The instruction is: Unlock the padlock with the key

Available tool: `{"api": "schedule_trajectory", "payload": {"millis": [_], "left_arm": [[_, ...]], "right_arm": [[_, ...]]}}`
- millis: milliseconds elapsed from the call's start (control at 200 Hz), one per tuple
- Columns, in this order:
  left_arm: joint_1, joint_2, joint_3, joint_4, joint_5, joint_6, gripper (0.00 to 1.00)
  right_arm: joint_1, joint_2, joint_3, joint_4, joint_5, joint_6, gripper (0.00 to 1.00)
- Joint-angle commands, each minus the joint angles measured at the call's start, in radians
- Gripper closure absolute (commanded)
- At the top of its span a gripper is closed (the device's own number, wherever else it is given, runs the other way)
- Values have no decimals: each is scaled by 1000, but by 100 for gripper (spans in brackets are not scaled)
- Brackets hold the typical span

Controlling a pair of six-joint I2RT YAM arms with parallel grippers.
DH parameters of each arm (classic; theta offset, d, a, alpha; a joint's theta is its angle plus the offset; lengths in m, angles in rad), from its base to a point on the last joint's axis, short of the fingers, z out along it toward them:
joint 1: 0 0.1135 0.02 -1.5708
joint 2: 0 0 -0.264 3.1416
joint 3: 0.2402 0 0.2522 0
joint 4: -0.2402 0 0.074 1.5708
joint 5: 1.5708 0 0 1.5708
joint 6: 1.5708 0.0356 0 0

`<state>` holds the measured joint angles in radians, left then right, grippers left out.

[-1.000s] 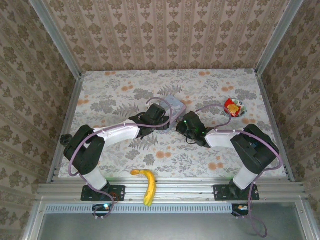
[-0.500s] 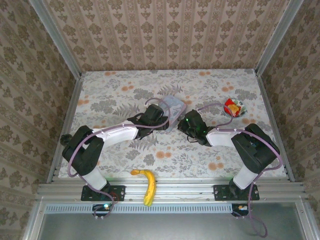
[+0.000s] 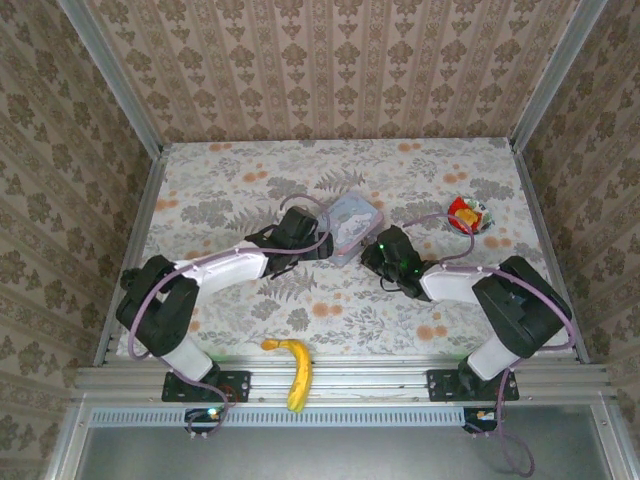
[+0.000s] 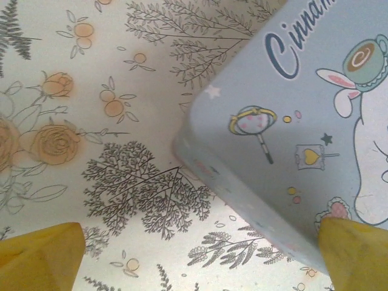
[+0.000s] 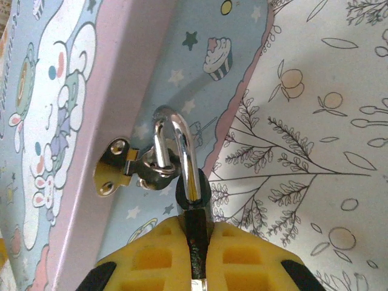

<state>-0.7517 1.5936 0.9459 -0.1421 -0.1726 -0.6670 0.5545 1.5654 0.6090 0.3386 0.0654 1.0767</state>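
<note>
The padlock [image 5: 193, 193] is a small black block whose silver shackle [image 5: 183, 148] passes through the hasp ring on the side of the pale blue cartoon tin [image 5: 66, 121]. My right gripper [image 5: 197, 233] is shut on the padlock's body, its yellow pads pressed to both sides. In the top view it sits at the tin's [image 3: 356, 220] right front corner [image 3: 380, 254]. My left gripper [image 4: 200, 267] is open wide, one yellow fingertip [image 4: 42, 257] over the cloth and the other over the tin's [image 4: 291, 115] edge, gripping nothing. The key is hidden.
A banana [image 3: 296, 368] lies at the table's near edge between the arm bases. A small bowl with a red snack packet [image 3: 468, 214] stands at the right, behind my right arm. Patterned walls close in the table on three sides.
My left gripper has drawn back slightly to the left and opened wider. The tin has shifted slightly right, and my right gripper moved right with the padlock.
</note>
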Motion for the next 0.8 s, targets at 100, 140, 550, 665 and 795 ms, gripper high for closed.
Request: {"api": "schedule_trajectory", "payload": {"millis": [100,140,550,665,795], "left_arm": [[-37,10,56,-69,-63,11,0],[-45,42,77,-79,-63,19,0],[-62,185,152,-179,-92,45,5],[-58,178,139,-178,-90,43,9],[-58,181,134,-172,-78,38,12]], "right_arm": [[4,-63,-35,-83,48,-31,100],[4,-63,-33,-94,50,-41,100],[4,-26,26,-272,150,-146,100],[5,-5,55,-308,199,-166,100],[5,27,75,-294,242,-155,99]]}}
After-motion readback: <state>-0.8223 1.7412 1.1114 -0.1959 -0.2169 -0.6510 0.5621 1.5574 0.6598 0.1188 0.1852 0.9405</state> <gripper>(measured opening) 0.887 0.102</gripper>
